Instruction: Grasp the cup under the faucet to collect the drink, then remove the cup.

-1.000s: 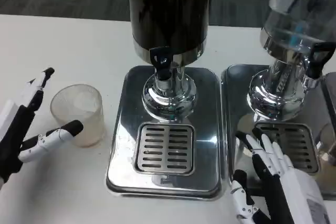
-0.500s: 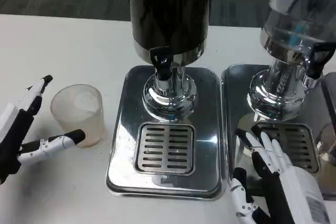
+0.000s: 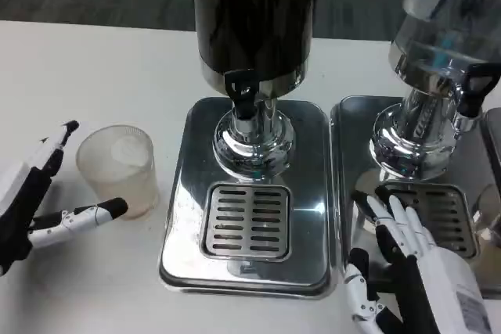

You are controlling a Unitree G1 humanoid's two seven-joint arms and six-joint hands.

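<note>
Fingers (image 3: pixel 92 213) of the robot's left hand (image 3: pixel 31 201) are spread wide around a translucent plastic cup (image 3: pixel 119 170), one black-tipped finger reaching toward its base from the near side and another pointing up on its far left; neither visibly touches the cup, and the hand holds nothing. That cup stands upright on the white table (image 3: pixel 78 76), just left of the polished steel drip tray (image 3: pixel 180 248) and well clear of the slotted grate (image 3: pixel 246 222) set in it. Above the grate, a black faucet lever (image 3: pixel 241 91) juts from the chrome pedestal (image 3: pixel 252 142) of a dark-bodied drink dispenser (image 3: pixel 252 13). To the right sits a second dispenser (image 3: pixel 446 29) with a clear tank, its own black tap (image 3: pixel 472 87) and chrome base (image 3: pixel 411 142) resting on a separate steel tray (image 3: pixel 344 127). At lower right, the right hand (image 3: pixel 411 260) hovers open, turned on its side, its white fingers extended over the near-left corner of that second tray's grate (image 3: pixel 438 217), gripping nothing.
</note>
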